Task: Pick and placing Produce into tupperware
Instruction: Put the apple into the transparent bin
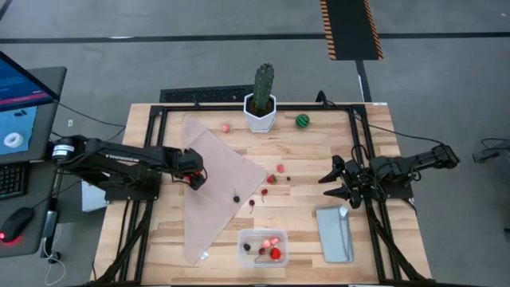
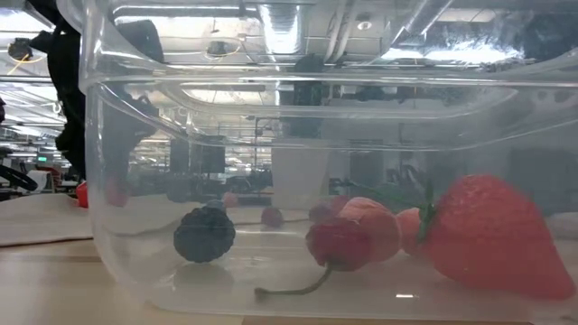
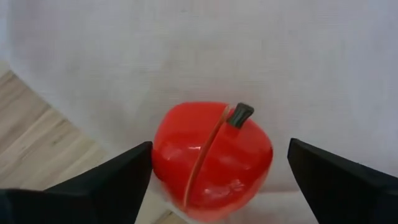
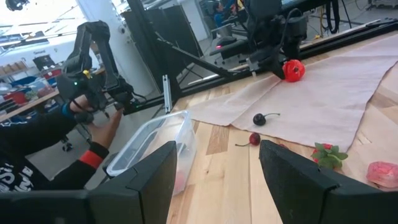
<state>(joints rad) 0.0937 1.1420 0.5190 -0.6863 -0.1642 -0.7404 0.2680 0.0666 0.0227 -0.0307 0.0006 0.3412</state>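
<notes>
Left claw (image 3: pixel 211 180): fingers spread wide, red tomato (image 3: pixel 212 160) centred between them on beige cloth (image 3: pixel 280 62), stem facing away; right arm well apart.

Wooden table (image 1: pixel 319 151) under everything. Tall green cactus (image 1: pixel 264 84) upright in a white pot (image 1: pixel 260 114) near the far edge. Beige cloth (image 1: pixel 215 175) spread flat across the left half. Grey-blue folded cloth lying flat near the right front corner. Monitor (image 1: pixel 20 112) and mouse (image 1: pixel 14 223) off the left side.
</notes>
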